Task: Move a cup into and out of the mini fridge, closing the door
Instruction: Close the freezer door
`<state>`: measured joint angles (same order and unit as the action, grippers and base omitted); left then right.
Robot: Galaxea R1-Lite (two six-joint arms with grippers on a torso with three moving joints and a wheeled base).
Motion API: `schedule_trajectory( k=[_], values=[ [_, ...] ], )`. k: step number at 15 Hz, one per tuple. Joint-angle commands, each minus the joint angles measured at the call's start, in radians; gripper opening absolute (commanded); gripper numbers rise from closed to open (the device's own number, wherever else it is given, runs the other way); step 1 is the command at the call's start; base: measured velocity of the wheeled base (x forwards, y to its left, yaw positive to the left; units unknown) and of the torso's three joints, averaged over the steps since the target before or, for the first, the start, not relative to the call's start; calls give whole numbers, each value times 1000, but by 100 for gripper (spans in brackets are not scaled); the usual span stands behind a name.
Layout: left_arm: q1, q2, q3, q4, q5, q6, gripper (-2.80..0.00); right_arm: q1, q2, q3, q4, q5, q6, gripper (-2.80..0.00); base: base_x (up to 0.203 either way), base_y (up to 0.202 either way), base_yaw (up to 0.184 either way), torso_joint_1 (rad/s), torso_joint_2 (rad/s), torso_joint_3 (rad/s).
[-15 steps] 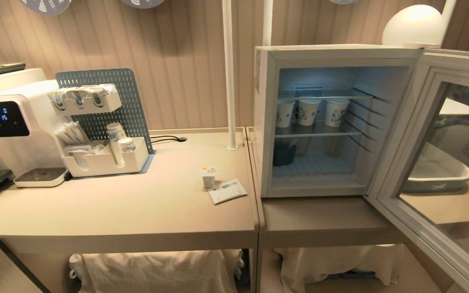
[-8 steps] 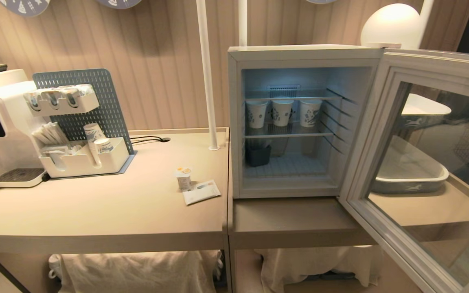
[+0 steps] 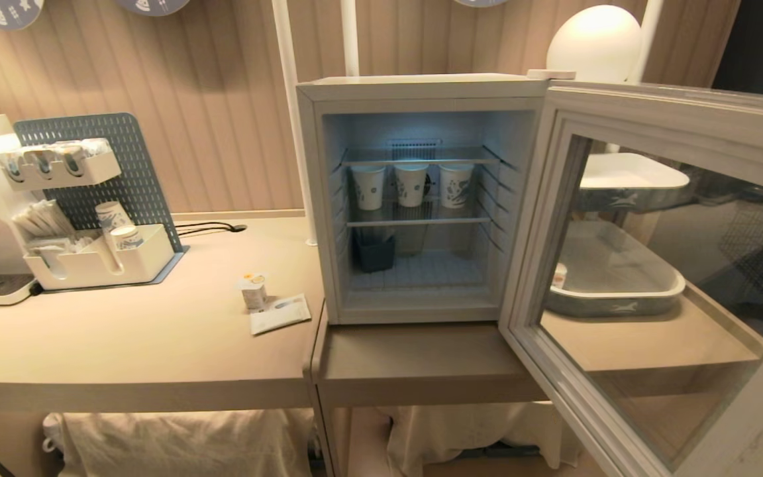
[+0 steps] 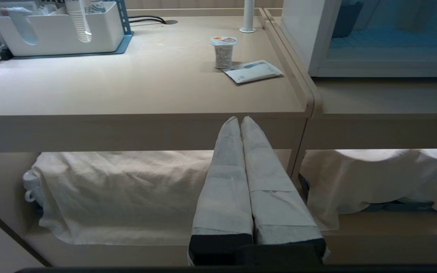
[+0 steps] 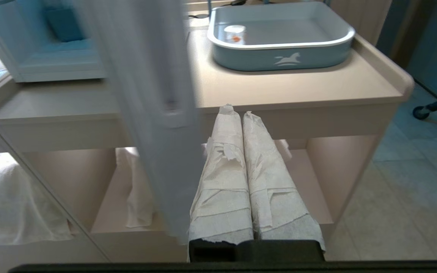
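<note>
The cup (image 3: 254, 291) is a tiny white pot with an orange-marked foil top; it stands on the beige table left of the mini fridge (image 3: 421, 87). It also shows in the left wrist view, cup (image 4: 223, 51). The fridge's door (image 3: 660, 112) stands wide open, swung out to the right, and its blurred edge, door (image 5: 146, 94), hangs close beside my right gripper. My left gripper (image 4: 240, 119) is shut and empty, low before the table's front edge. My right gripper (image 5: 235, 110) is also shut and empty, below the tabletop. Neither arm is in the head view.
Three blue-patterned paper cups (image 3: 411, 184) stand on the fridge's wire shelf, with a dark box (image 3: 373, 253) below. A sachet (image 3: 280, 313) lies by the cup. A pegboard organiser (image 3: 100, 262) sits far left. A grey tray (image 5: 279, 45) holding a small pot (image 5: 235, 34) sits right of the fridge.
The whole head view has slid leftward, so the camera has moved to the right; the fridge now sits near the middle. No object on the tables has shifted.
</note>
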<state>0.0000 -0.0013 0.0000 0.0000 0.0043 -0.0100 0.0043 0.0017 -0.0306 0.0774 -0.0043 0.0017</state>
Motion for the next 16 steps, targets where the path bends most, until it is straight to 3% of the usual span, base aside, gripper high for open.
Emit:
schedule_trajectory(
  k=[1,5,10,12,14,16],
  values=[
    [0,1,2,0,0,-1,-280,0,1,1,1,0,0,-280,0,-195,-3,1,-2,-1],
    [0,1,2,0,0,-1,-280,0,1,0,1,0,0,-280,0,-178,3,4,5,5],
    [0,1,2,0,0,-1,-280,0,27,-56,19,-8,18,-280,0,-15,0,0,0,1],
    [0,1,2,0,0,-1,-280,6,166,-209,39,-38,121,-280,0,0,0,0,0,0],
    [0,1,2,0,0,-1,-280,12,443,-371,53,-61,218,-280,0,0,0,0,0,0],
    [0,1,2,0,0,-1,-280,4,771,-502,24,-13,299,-280,0,0,0,0,0,0]
  ],
)
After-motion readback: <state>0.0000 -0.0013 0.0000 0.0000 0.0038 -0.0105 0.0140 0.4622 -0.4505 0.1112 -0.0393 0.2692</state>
